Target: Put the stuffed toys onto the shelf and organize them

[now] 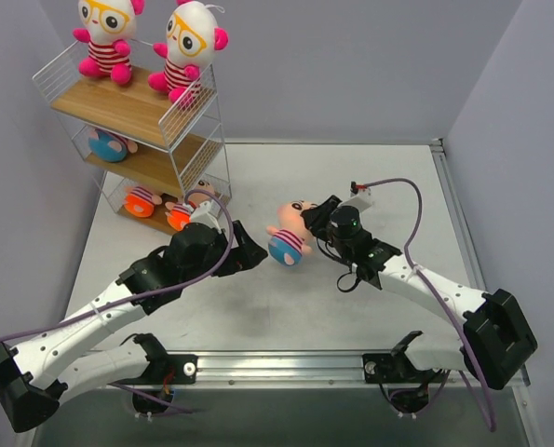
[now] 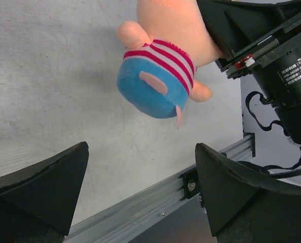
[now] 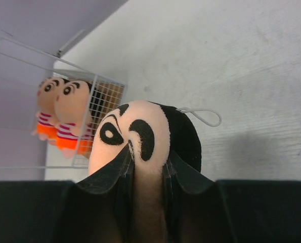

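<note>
Right gripper point(image 3: 147, 154): closed on the head of the peach doll in blue bottoms point(image 3: 140, 131). In the right wrist view both black fingers point(image 3: 121, 167) press into the face below the eyes. The black hair and a white hanging loop show behind them.

Left gripper point(image 2: 140, 152): open wide, with nothing between its fingers. In the left wrist view the peach doll in blue bottoms point(image 2: 158, 86) lies beyond the fingertips and apart from them. Its blue seat faces the camera.

Position of that doll: above the middle of the grey table point(image 1: 286, 307), between the two grippers and well apart from the shelf point(image 1: 188, 116). The right gripper point(image 1: 316, 219) holds its head end. The left gripper point(image 1: 253, 250) stands just beside its seat. The seat is clear of the table.

The shelf stands at the far left corner.
- Top board: two white-headed dolls with yellow glasses point(image 1: 107, 33) point(image 1: 190, 47) sit upright side by side.
- Middle tier: a second blue-bottomed doll point(image 1: 109, 144) lies partly hidden by the board above.
- Bottom tier: two orange-bottomed dolls point(image 1: 143, 198) point(image 1: 179, 214) stand side by side, touching. The right wrist view shows them upright behind the wire mesh.

An aluminium rail point(image 1: 286, 363) runs along the near table edge and carries both arm bases.
</note>
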Tool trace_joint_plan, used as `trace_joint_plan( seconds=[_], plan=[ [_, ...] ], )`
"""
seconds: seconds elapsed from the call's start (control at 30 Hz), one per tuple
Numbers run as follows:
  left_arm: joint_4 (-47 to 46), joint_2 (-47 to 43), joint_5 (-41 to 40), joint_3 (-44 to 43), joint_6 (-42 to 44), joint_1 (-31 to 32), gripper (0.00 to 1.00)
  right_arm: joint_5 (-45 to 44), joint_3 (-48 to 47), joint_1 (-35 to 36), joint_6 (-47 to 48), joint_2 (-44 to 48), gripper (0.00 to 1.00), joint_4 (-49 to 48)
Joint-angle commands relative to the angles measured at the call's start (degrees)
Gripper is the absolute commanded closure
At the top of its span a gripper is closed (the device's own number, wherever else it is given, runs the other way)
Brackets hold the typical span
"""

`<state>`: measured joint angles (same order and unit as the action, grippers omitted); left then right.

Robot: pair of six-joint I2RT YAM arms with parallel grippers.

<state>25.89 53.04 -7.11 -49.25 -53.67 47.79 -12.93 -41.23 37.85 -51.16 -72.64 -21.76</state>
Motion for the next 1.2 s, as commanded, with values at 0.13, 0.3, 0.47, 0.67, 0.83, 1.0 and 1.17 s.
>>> trace_joint_plan(
  seconds=[0.13, 0.3, 0.47, 0.67, 0.83, 1.0, 1.17],
  plan=[
    [-8.57, -0.21, -6.24, 1.44, -4.34, 3.62, 0.05, -10.80, 3.00, 6.27, -14.93, 3.73, 1.00, -9.88],
    [-10.16, -0.30, -7.91, 2.58, -5.39, 4.42, 0.05, -14.04, 4.93, 8.73, -19.41, 6.01, 1.00, -12.34],
    [-11.03, -0.04, -9.32, 3.37, -6.45, 4.94, 0.03, -15.99, 5.11, 10.67, -20.91, 6.90, 1.00, -12.69],
    [-14.29, 0.57, -9.76, 3.12, -7.42, 5.64, 0.00, -16.86, 5.11, 12.16, -22.14, 5.32, 1.00, -13.57],
    [-13.76, 1.89, -10.73, 2.06, -6.89, 6.52, 0.11, -17.92, 4.67, 13.22, -21.62, 4.26, 1.00, -13.49],
    [-12.97, 1.72, -11.52, 2.58, -7.76, 6.53, 0.25, -18.62, 3.88, 14.53, -20.48, 3.30, 1.00, -13.49],
    [-9.82, 1.46, -13.71, 1.62, -6.71, 6.53, 0.47, -18.01, 3.18, 15.68, -19.25, 1.54, 0.98, -13.84]
  ],
)
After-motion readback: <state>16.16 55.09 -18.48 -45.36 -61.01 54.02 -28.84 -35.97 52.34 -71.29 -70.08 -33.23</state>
